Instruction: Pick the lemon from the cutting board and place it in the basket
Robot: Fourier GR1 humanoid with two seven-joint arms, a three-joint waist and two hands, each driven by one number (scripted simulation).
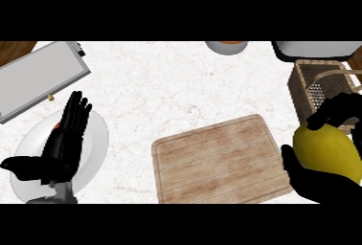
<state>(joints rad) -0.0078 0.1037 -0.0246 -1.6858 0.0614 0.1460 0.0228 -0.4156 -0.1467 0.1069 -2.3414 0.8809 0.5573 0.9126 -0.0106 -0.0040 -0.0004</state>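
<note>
1. Yellow and large in the lower right of the frame, the lemon (326, 152) is sitting in the right hand (320, 184), off the cutting board and not inside the basket.
2. Black fingers (338, 112) are curling over the lemon's upper end while the thumb (290, 160) is pressing along its left side, so the fruit is being held in a wrapped grasp.
3. Just above that hand, at the right edge, the wicker basket (305, 83) is standing with its handle arching across the opening; the fingertips are overlapping its lower part, and I cannot tell whether they are touching it.
4. Left of the lemon, the wooden cutting board (219, 160) is lying slightly turned on the white marble counter (184, 81), with nothing on it.
5. At the lower left, the left hand (60, 148) is resting over a white plate (96, 139), fingers straight and pointing toward the top of the frame, thumb sticking out to the left.
6. A grey tray (39, 79) is lying tilted in the upper left, and a round bowl (226, 46) is peeking in at the top edge.
</note>
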